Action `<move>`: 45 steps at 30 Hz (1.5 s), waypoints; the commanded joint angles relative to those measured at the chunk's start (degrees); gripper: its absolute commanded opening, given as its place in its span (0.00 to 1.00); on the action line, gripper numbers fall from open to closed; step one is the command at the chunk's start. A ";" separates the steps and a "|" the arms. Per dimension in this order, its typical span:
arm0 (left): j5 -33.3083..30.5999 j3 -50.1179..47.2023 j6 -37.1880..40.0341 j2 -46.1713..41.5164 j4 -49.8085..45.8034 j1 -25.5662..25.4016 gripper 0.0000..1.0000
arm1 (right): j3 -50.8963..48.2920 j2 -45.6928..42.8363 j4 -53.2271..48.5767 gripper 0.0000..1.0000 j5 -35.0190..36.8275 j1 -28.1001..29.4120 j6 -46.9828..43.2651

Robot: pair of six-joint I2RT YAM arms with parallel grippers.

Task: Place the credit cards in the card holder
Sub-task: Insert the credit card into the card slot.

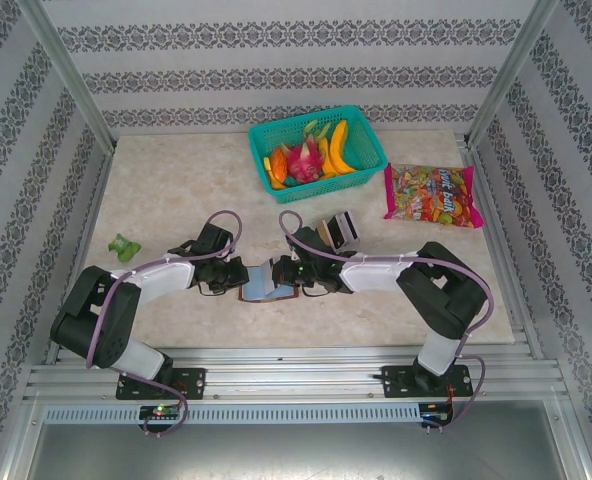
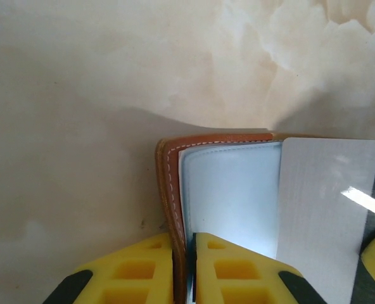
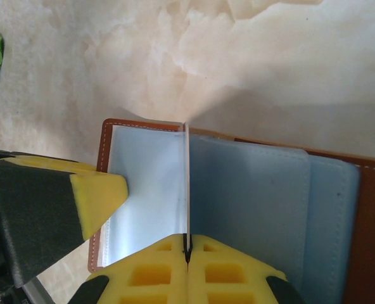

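Print on the candy bag (image 1: 433,194) is partly readable.

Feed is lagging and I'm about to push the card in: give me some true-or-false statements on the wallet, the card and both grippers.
1. The left gripper pinches the card holder's brown edge. True.
2. The right gripper is empty. False: it is shut on a credit card, held upright over the slots.
3. The card holder lies folded shut. False: it lies open, pale blue slots showing.
4. The fruit basket stands at the far side of the table. True.
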 commanded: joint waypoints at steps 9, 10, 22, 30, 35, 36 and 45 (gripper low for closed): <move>-3.46 -1.78 -0.61 0.85 -1.86 -1.42 0.16 | -0.44 1.22 -8.05 0.00 5.05 2.63 3.65; -3.51 -1.88 -0.63 0.82 -1.71 -1.45 0.16 | -0.95 0.24 -8.03 0.00 6.02 2.65 3.75; -2.53 -4.64 -1.38 0.27 0.60 -1.69 0.16 | -6.41 -0.66 2.18 0.00 6.57 3.48 8.61; -1.46 -4.80 -1.04 1.09 1.53 -1.81 0.17 | -1.77 4.58 1.80 0.00 4.67 4.81 8.18; -2.74 -4.64 -0.90 0.60 0.14 -1.78 0.18 | -1.37 4.50 1.59 0.00 4.43 4.07 6.03; -3.13 -4.72 -0.91 0.36 -0.08 -1.82 0.19 | -1.49 4.51 1.65 0.00 3.61 3.89 5.58; -4.52 -4.69 -1.13 -0.69 -0.42 -1.83 0.21 | -3.85 2.98 2.73 0.00 0.09 3.27 6.89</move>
